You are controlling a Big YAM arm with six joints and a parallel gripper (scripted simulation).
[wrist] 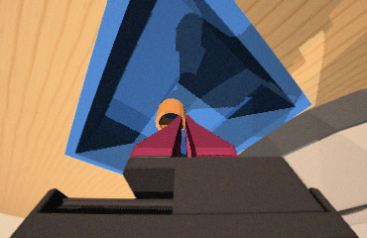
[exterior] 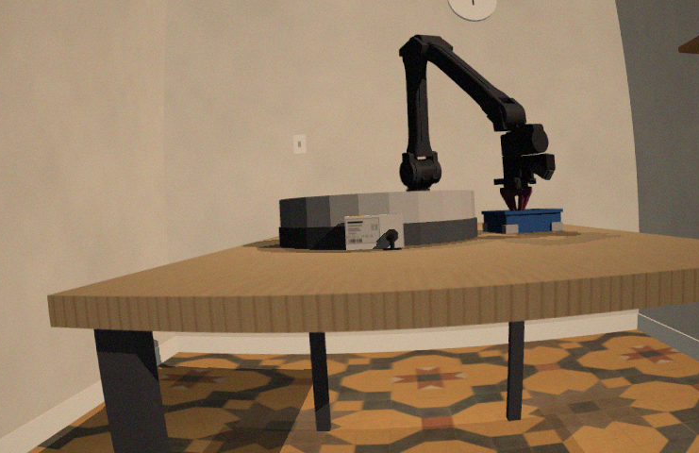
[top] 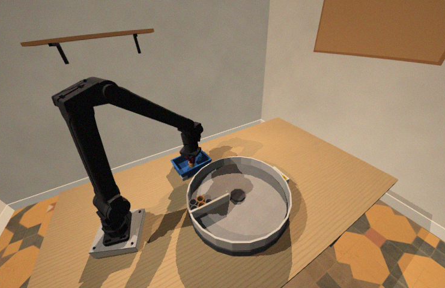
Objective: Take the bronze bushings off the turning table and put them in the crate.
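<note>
A: Jaws?

B: Nearly closed. The gripper (top: 191, 162) (exterior: 516, 209) (wrist: 183, 119) had one bronze bushing (top: 191, 165) (wrist: 171, 106) by its wall, tips pinching one side, the rest of the ring hanging off to the side.

A: Where was it?

B: Over the crate (top: 176, 168) (exterior: 526, 220) (wrist: 94, 74), inside its rim outline. Couldn't tell its clearance above the crate's bottom.

A: Step in hand?

B: Placing, I judged. Good way: ease straight down, keep the bushing off the near wall, open only once it was low. An off-centre pinch could let it swivel or roll, so a small, slow opening suited it, then straight up.

A: Left over?

B: Two more bronze bushings (top: 200, 201) sat among the steel bushings (top: 193, 207) by the divider on the turning table (top: 243, 237) (exterior: 376, 205). Those needed careful picking; steel stayed.
</note>
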